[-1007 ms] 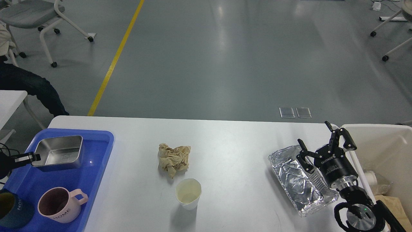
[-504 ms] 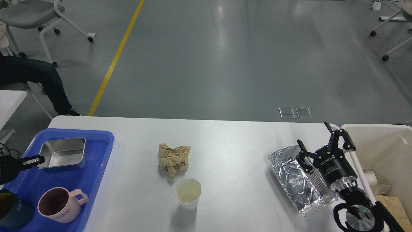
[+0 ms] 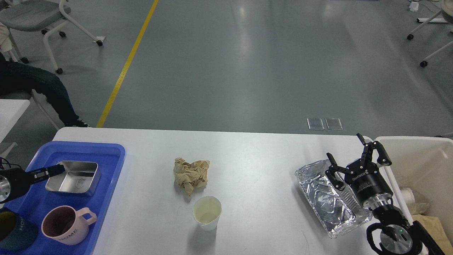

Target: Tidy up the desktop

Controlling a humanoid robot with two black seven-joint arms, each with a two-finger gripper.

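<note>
White and smooth, the table (image 3: 254,156) fills the lower half of the frame, its far edge running across the middle. At the lower left, a blue plastic tray (image 3: 109,166) is seen on it, holding a steel rectangular container (image 3: 74,177), a pink mug (image 3: 65,225) marked HOME, and a dark blue cup (image 3: 14,233) cut off by the frame edge. The left pincer (image 3: 49,171) is held at the left rim of the steel container; whether that rim is gripped cannot be told, since the fingers are seen small and dark. Near the centre, a crumpled brown paper (image 3: 190,174) is found, with a white paper cup (image 3: 207,212) just below it, upright and apart from it. At the lower right, a crinkled foil tray (image 3: 320,193) lies on the table. The right pincer (image 3: 350,154) is held over the foil tray's right side with its fingers spread wide and nothing between them. A cream-white bin (image 3: 417,156) stands at the right edge.
</note>
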